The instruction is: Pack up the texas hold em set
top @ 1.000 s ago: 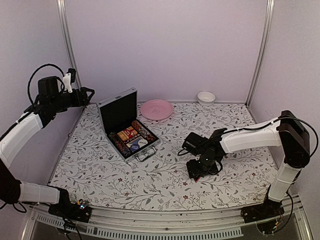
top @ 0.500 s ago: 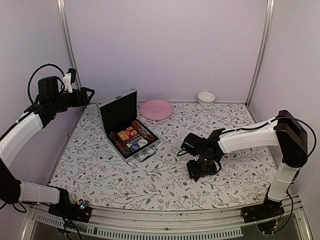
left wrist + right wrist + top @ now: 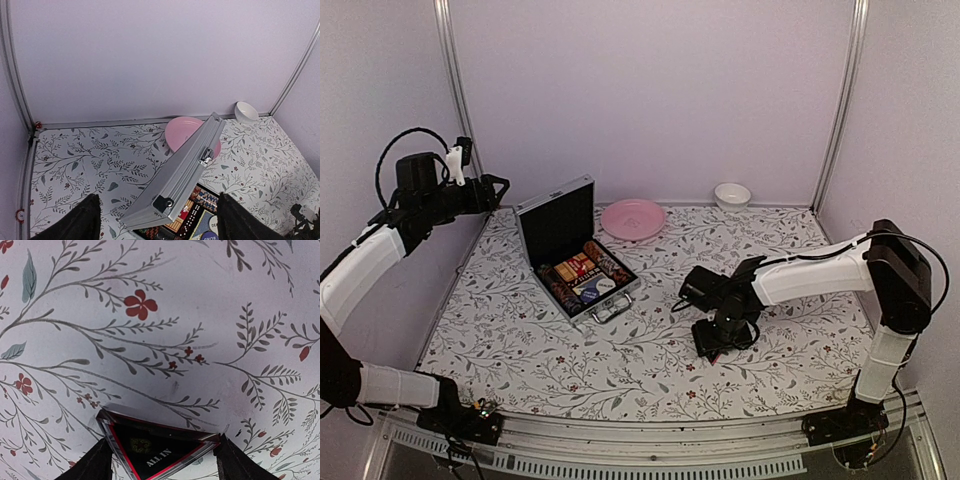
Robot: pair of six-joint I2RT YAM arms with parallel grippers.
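Note:
The silver case stands open at the left back, its lid upright; chip stacks and card decks lie in its black tray. The lid's edge also shows in the left wrist view. My left gripper is open and empty, high above the table left of the case. My right gripper is down on the table right of centre. In the right wrist view its fingers press both corners of the black-and-red "ALL IN" triangle, which lies flat on the cloth.
A pink plate lies just behind the case, also seen in the left wrist view. A small white bowl sits at the back wall. Flowered cloth covers the table; metal posts stand at the back corners.
My right gripper has stayed in place on the table. The left arm and the case have not moved.

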